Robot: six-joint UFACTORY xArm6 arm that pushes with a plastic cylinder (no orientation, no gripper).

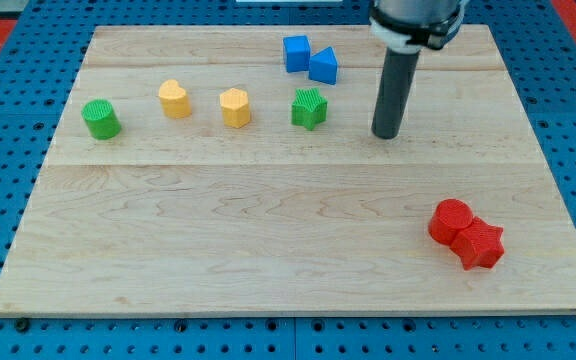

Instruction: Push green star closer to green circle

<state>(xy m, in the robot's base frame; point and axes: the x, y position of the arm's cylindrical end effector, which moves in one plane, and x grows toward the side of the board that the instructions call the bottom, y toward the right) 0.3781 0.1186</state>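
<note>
1. Green star block [309, 108] sits far-centre on the wooden table [268, 250]; the green circle block [100, 119] is well apart, far left.
2. My tip [386, 134] rests just right of the star; the arm carries a rod, no jaws.
3. Push leftward, steering near of the yellow heart block [174, 99] and yellow hexagon block [235, 107], which stand between.

My tip [387, 135] sits just right of the green star [309, 108], open board between them. Leftward toward the green circle [100, 119], two yellow blocks [235, 107] [174, 99] stand in the lane; blue blocks [310, 58] crowd above.
</note>
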